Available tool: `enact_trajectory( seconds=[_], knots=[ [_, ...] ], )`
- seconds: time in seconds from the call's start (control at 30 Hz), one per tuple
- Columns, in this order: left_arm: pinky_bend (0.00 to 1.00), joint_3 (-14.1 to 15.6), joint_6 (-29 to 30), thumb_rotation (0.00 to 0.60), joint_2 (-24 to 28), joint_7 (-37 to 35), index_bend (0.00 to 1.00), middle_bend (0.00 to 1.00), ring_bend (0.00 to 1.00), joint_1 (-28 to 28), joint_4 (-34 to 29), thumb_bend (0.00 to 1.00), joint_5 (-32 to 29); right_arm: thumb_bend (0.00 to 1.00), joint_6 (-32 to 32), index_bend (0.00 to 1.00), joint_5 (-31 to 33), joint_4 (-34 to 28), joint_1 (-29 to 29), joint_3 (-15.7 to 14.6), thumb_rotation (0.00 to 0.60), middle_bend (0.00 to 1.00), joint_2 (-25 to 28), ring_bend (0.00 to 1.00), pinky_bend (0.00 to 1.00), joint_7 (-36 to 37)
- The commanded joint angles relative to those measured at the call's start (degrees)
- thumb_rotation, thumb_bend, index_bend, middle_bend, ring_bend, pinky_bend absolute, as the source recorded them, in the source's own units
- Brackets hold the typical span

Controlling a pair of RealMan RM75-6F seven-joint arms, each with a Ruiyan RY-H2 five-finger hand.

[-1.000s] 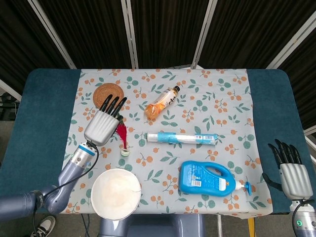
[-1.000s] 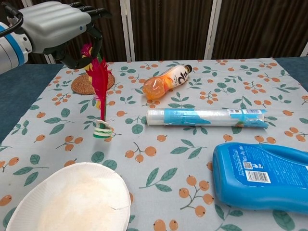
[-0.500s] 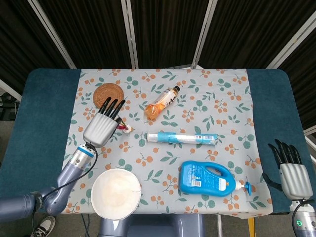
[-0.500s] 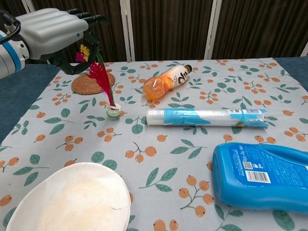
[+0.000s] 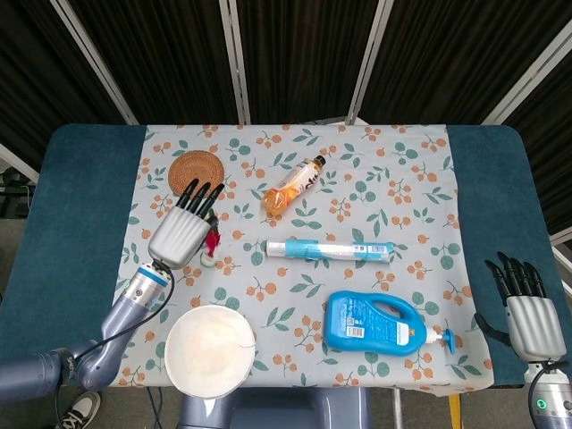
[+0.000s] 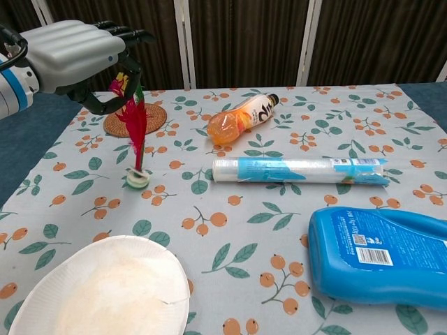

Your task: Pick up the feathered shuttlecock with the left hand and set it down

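L hand [image 6: 70, 47] pinches the feathered shuttlecock [image 6: 133, 122] by the feather tops, thumb under and fingertips curled over; held roughly upright, cork base [image 6: 137, 179] down, at or just above the cloth [image 6: 279, 209] — can't tell from chest view if it's touching. Head view: shuttlecock [image 5: 212, 245] mostly hidden under the hand [image 5: 181, 234], only a bit of red + base showing, sitting between the woven coaster [image 5: 197, 169] and the paper plate [image 5: 211, 349]. Step in hand looks like the set-down. To do it well: lower straight until base bears on cloth, keep feathers vertical so it doesn't tip, then open fingers slowly and evenly, lift hand up not sideways so feathers don't drag. Feathers are light and springy, likely to cling or flick on release. Free cloth around the base, plate and coaster both near but apart, so no need to shift. R hand [image 5: 527, 308] is held still above the table's right edge, well apart from everything, fingers extended and slightly spread, holding nothing. Orange bottle [image 6: 241, 117], tube [image 6: 300, 171], blue detergent jug [image 6: 380, 255] lie off to the right, not in the way.
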Motion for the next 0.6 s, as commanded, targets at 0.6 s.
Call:
enact_trajectory(
  seconds=[0.6],
  knots=[
    [0.0, 0.37, -0.44, 0.6, 0.03, -0.23, 0.64, 0.01, 0.0, 0.65, -0.02, 0.48, 0.03, 0.15, 0.06, 0.1, -0.05, -0.04, -0.03, -0.01, 0.6, 0.0, -0.02, 0.0, 0.01, -0.09]
  ],
)
